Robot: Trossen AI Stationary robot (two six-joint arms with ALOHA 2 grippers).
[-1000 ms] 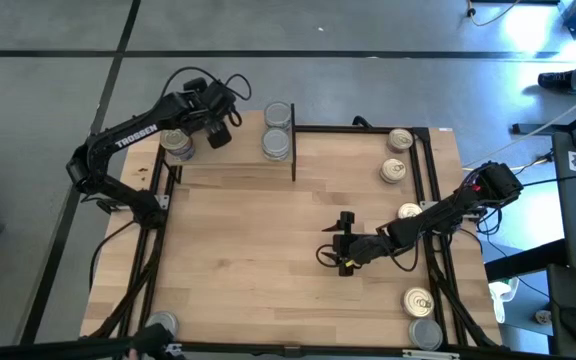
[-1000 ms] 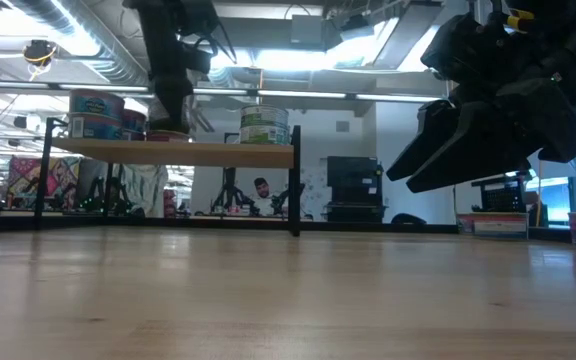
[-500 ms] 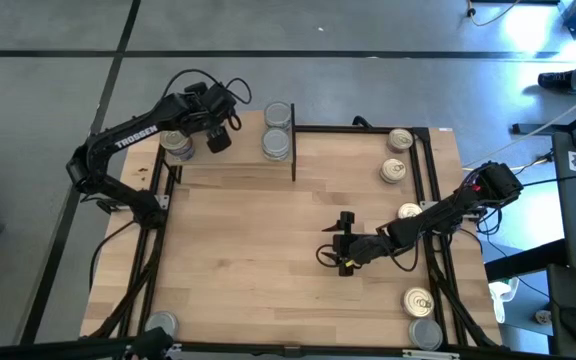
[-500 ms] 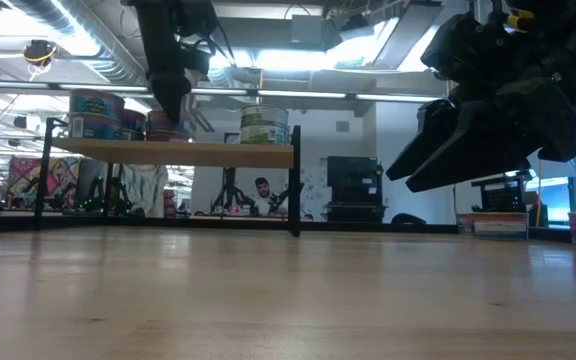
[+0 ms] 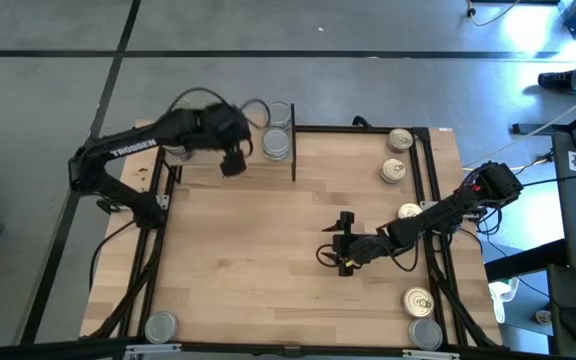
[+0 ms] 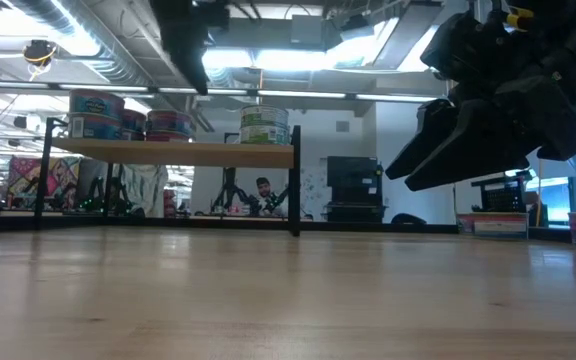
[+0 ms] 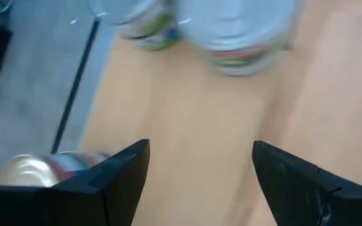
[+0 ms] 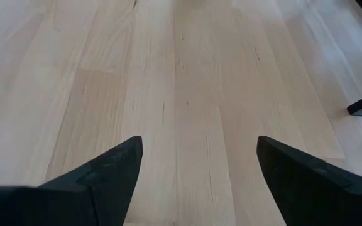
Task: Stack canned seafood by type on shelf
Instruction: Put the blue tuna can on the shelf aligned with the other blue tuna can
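The shelf (image 5: 223, 178) stands at the table's far left, seen as a raised plank (image 6: 168, 152) in the low view. Tins of canned seafood stand on it by their bases: a blue-labelled stack (image 6: 96, 112), a lower one (image 6: 168, 122) and a green-labelled stack (image 6: 264, 124), silver-topped from above (image 5: 277, 145). My left gripper (image 5: 233, 162) hovers open above the shelf's middle, its fingers (image 7: 200, 182) empty. My right gripper (image 5: 344, 252) stands open and low over the bare tabletop at centre right (image 8: 197, 182). Loose gold-lidded tins (image 5: 393, 170) lie along the right side.
More tins sit on the tabletop: two at the far right (image 5: 400, 140), one at mid right (image 5: 409, 212), two at the near right corner (image 5: 418, 300), one at the near left (image 5: 160, 325). A black shelf post (image 5: 293, 150) stands beside the silver tins.
My left gripper has risen off the tins on the shelf's left part and swung toward the table's near edge and a little to the right, staying open. The tins it stood over now show uncovered in the low view.
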